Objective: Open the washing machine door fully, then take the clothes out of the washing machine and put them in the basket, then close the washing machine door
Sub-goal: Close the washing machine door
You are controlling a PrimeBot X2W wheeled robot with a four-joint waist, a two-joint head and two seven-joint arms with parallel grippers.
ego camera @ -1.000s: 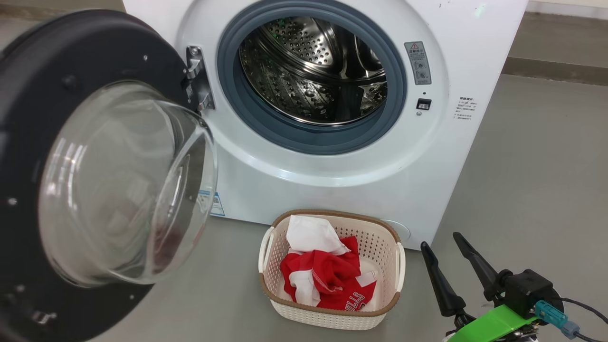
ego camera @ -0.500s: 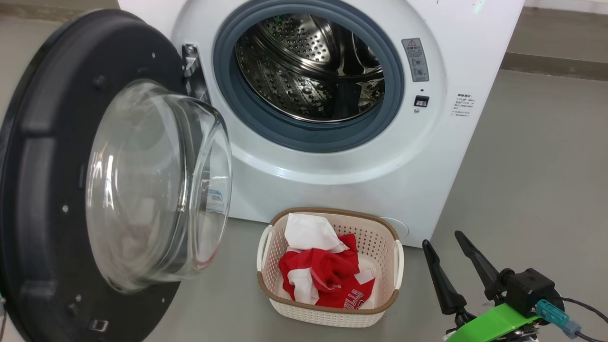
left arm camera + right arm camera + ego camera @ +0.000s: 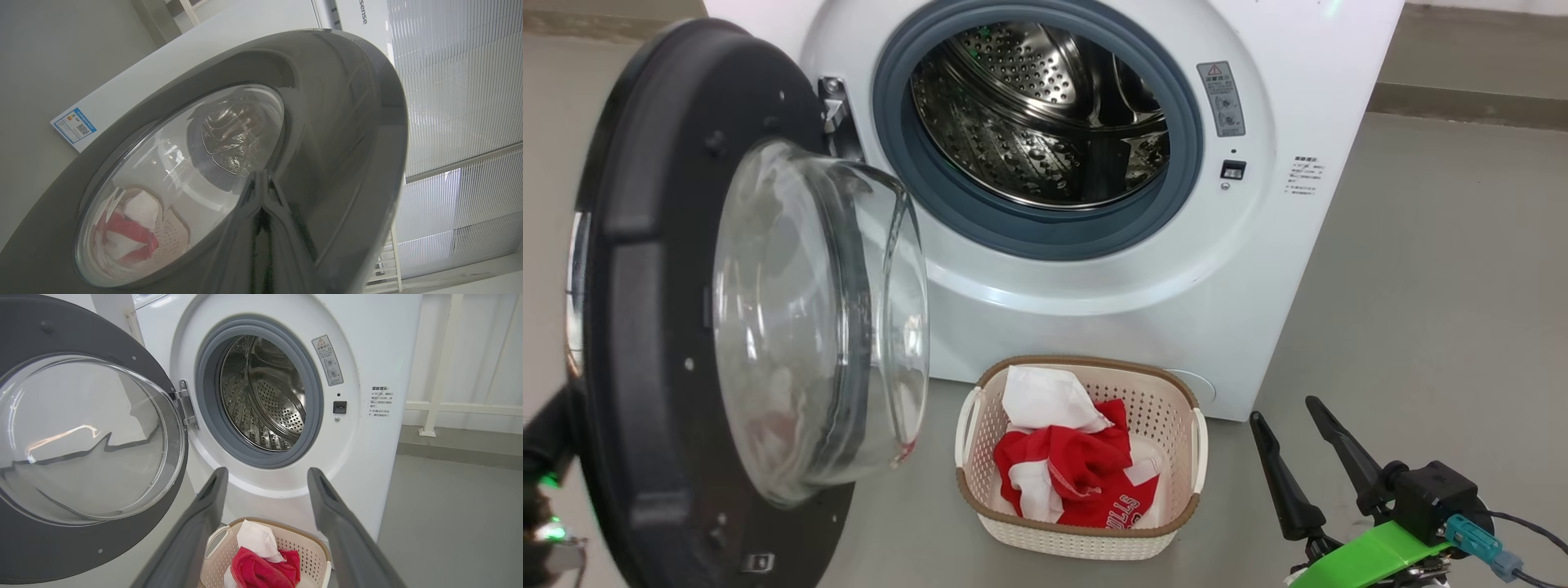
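Now pressing left gripper (image 3: 263,185), pinched shut, tips against outer face of washing machine door (image 3: 645,327) swung out left. Holding right gripper (image 3: 1282,410) wide, empty, right of basket (image 3: 1086,535) with clothes (image 3: 1078,474), near washing machine (image 3: 1094,314) front.

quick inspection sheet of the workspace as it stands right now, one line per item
surface: plain grey floor
job's things: washing machine door open; washing machine with a drum that looks empty; clothes in the basket, on the floor in front
clutter: nothing seen
grippers: left gripper shut, tips at the door's glossy outer face; right gripper open, empty, beside the basket
cables: dark cable with a teal plug at the right wrist
surroundings: white railing, pale slatted panels
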